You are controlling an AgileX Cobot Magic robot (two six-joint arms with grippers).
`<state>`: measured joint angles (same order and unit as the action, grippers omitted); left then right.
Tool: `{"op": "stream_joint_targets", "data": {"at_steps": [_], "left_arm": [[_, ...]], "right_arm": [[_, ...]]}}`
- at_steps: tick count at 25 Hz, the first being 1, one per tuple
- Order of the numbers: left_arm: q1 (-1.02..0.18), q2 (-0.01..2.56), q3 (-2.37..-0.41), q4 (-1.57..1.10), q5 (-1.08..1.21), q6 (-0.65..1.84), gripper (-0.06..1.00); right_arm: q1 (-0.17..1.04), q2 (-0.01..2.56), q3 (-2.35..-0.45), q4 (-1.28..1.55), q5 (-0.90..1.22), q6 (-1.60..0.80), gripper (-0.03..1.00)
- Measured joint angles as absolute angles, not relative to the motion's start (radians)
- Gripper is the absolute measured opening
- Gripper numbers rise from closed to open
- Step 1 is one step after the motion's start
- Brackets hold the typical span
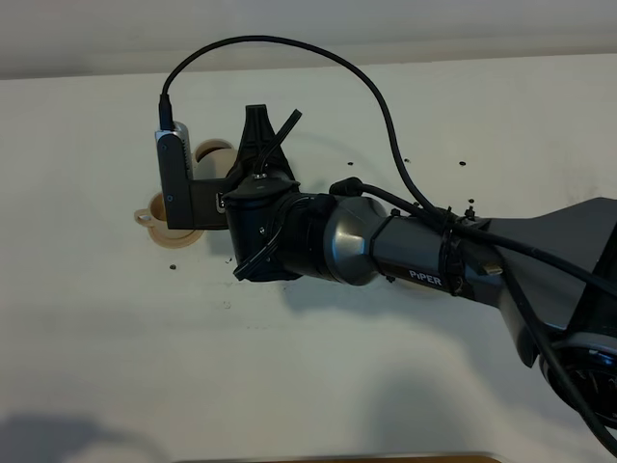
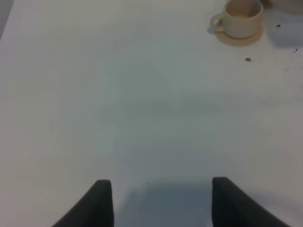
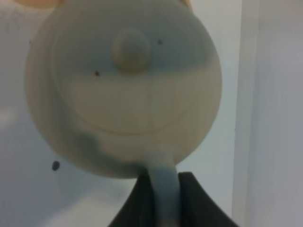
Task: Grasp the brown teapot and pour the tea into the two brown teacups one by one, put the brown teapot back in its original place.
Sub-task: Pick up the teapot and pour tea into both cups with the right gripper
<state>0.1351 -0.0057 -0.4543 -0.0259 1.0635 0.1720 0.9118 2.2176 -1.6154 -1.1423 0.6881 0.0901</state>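
The brown teapot [image 3: 125, 90] fills the right wrist view, lid knob toward the camera. My right gripper [image 3: 163, 201] is shut on its loop handle [image 3: 163, 182]. In the exterior high view the right gripper [image 1: 265, 130] reaches across to the left, and the wrist and camera hide part of the teapot. One brown teacup [image 1: 152, 214] on its saucer [image 1: 178, 237] peeks out left of the wrist camera, and the rim of the second teacup [image 1: 214, 151] shows behind it. My left gripper [image 2: 158, 203] is open over bare table, far from a teacup [image 2: 242, 16] on its saucer [image 2: 239, 40]. The coaster disc is not clearly visible.
The white table [image 1: 116, 338] carries small dark specks [image 1: 173, 266]. The right arm's black cable [image 1: 289, 46] arcs over the back of the table. A wooden edge [image 1: 424, 458] shows at the front. A tan rim [image 3: 33, 2] shows behind the teapot; I cannot tell what it is.
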Motion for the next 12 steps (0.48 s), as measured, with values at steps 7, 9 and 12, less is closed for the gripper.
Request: {"op": "stream_joint_targets", "data": {"at_steps": [7, 9, 12], "left_arm": [[0.135, -0.006, -0.454, -0.026, 1.063, 0.172, 0.53], [0.135, -0.006, -0.454, -0.026, 1.063, 0.172, 0.53], [0.135, -0.006, -0.454, -0.026, 1.063, 0.172, 0.52]], "right_arm": [[0.918, 2.218, -1.637, -1.144, 0.701, 0.086, 0.08], [0.918, 2.218, -1.638, -1.144, 0.703, 0.081, 0.08], [0.919, 2.218, -1.638, -1.146, 0.704, 0.08, 0.08]]}}
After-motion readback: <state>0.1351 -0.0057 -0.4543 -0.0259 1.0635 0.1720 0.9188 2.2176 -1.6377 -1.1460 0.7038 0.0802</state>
